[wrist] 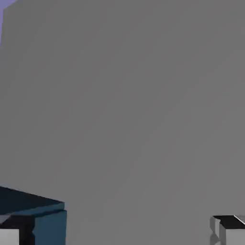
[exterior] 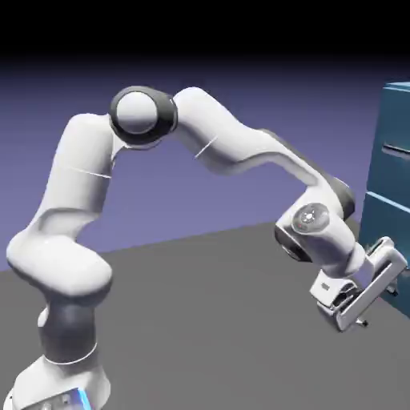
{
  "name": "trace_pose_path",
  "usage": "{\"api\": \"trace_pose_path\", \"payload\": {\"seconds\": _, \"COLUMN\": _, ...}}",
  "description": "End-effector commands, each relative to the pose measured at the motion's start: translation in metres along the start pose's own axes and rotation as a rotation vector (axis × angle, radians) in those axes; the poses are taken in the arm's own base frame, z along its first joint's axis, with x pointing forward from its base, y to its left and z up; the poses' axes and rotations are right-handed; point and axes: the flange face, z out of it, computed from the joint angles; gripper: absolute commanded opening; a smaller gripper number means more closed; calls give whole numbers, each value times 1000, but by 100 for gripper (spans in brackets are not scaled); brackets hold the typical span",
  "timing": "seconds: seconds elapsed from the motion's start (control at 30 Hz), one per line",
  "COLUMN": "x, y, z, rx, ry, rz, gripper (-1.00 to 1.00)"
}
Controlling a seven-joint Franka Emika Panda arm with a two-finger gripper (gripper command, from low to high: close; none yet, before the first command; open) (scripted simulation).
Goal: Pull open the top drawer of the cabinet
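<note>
The teal-blue cabinet [exterior: 388,216] stands at the exterior view's right edge, cut off by the frame. High on it the top drawer [exterior: 397,120] shows a short piece of its grey bar handle [exterior: 397,150]. My gripper [exterior: 380,308] hangs well below that handle, close to the cabinet's lower front and tilted down toward the table. Its jaws are open with nothing between them. In the hand view the fingertips [wrist: 230,232] sit wide apart at the bottom edge. A teal corner of the cabinet [wrist: 47,226] shows by the left one.
The grey table [wrist: 124,105] fills most of the hand view, with a sliver of violet backdrop at the top left. In the exterior view the white arm [exterior: 216,144] arches from the lower left over the table [exterior: 208,320] to the cabinet.
</note>
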Motion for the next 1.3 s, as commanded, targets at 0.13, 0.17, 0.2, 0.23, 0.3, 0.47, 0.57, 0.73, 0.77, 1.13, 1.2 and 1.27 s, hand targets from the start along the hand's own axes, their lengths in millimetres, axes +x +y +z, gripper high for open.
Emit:
{"api": "trace_pose_path", "payload": {"seconds": 0.13, "x": -18, "y": -23, "z": 4, "rx": 129, "ry": -33, "rz": 87, "gripper": 0}}
{"api": "trace_pose_path", "payload": {"seconds": 0.17, "x": -24, "y": -28, "z": 4, "rx": 155, "ry": -45, "rz": 100, "gripper": 0}}
{"api": "trace_pose_path", "payload": {"seconds": 0.2, "x": -31, "y": -32, "z": 3, "rx": 182, "ry": -59, "rz": 111, "gripper": 0}}
{"api": "trace_pose_path", "payload": {"seconds": 0.23, "x": -38, "y": -36, "z": 3, "rx": 209, "ry": -75, "rz": 120, "gripper": 0}}
{"api": "trace_pose_path", "payload": {"seconds": 0.3, "x": -56, "y": -43, "z": 1, "rx": 261, "ry": -113, "rz": 134, "gripper": 0}}
{"api": "trace_pose_path", "payload": {"seconds": 0.47, "x": -113, "y": -53, "z": -7, "rx": 378, "ry": -242, "rz": 143, "gripper": 0}}
{"api": "trace_pose_path", "payload": {"seconds": 0.57, "x": -157, "y": -51, "z": -14, "rx": 433, "ry": -341, "rz": 130, "gripper": 0}}
{"api": "trace_pose_path", "payload": {"seconds": 0.73, "x": -242, "y": -31, "z": -29, "rx": 489, "ry": -536, "rz": 85, "gripper": 0}}
{"api": "trace_pose_path", "payload": {"seconds": 0.77, "x": -260, "y": -23, "z": -32, "rx": 494, "ry": -578, "rz": 73, "gripper": 0}}
{"api": "trace_pose_path", "payload": {"seconds": 1.13, "x": -340, "y": -10, "z": -21, "rx": 495, "ry": -712, "rz": 29, "gripper": 0}}
{"api": "trace_pose_path", "payload": {"seconds": 1.2, "x": -346, "y": -15, "z": -13, "rx": 494, "ry": -713, "rz": 29, "gripper": 0}}
{"api": "trace_pose_path", "payload": {"seconds": 1.27, "x": -348, "y": -16, "z": -11, "rx": 494, "ry": -713, "rz": 30, "gripper": -100}}
